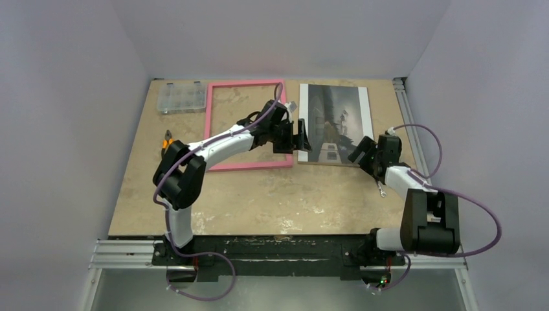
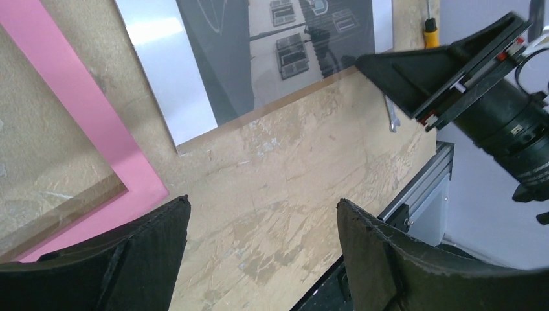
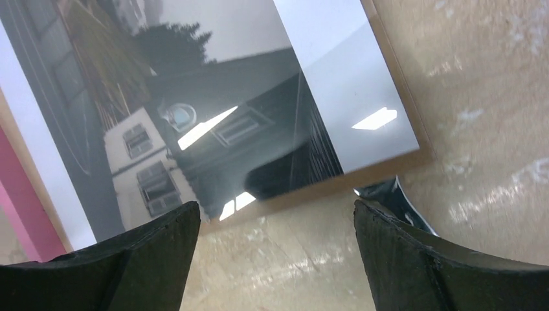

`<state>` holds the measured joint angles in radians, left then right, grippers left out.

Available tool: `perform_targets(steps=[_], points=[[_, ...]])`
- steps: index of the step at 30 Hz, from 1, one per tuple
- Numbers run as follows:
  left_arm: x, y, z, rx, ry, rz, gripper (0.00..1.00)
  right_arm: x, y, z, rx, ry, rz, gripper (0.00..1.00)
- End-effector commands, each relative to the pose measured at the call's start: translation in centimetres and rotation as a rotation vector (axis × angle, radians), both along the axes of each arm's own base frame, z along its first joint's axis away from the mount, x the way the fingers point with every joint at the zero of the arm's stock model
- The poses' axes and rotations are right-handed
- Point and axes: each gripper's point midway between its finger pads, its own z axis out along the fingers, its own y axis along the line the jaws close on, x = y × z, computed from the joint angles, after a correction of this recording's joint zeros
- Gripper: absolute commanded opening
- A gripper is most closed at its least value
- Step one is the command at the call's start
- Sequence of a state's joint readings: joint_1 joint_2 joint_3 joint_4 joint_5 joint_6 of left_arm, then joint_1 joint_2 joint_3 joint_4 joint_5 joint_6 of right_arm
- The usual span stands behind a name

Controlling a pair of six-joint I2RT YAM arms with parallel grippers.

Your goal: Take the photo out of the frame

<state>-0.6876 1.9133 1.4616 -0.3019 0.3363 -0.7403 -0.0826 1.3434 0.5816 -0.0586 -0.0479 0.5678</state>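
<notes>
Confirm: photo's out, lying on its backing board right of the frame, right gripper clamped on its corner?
No: the right wrist view shows the right gripper open, holding nothing, just short of the photo. The photo does lie on the backing board, right of the frame.

Count: one frame, one photo, one board, one box, one pliers, one wrench, one screwdriver. Grippers, two: left gripper, right gripper.

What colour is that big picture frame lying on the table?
Pink. The frame shows best in the overhead view.
</notes>
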Motion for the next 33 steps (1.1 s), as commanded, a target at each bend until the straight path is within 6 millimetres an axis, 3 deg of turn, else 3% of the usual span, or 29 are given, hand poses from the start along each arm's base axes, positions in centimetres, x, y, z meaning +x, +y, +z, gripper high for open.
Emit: perform_targets(steps=[1,12,18,26,33], points=[[-0.4,0.3,2.2,-0.049,-0.054,-0.021,0.81,1.8,-0.5,-0.4,0.007,-0.03,0.018,0.88],[-1.9,0.5,1.5,-0.077,-0.021,-0.039,0.81,4.7,-1.7,1.8,-0.018,-0.071,0.011,0.86],[-2.1,0.3,1.6,-0.093,-0.013,-0.046,0.81,5.1,-2.7,0.2,-0.037,0.009,-0.024,0.86],[-2.2,0.3,2.4,-0.106,-0.027,-0.05,0.81,2.9,-4.2,-0.3,-0.087,0.093,-0.109,0.87],[-0.6,-0.1,3.0,-0.103,-0.043,-0.011,0.81,0.9,-4.6,-0.1,-0.12,0.116,-0.119,0.87]])
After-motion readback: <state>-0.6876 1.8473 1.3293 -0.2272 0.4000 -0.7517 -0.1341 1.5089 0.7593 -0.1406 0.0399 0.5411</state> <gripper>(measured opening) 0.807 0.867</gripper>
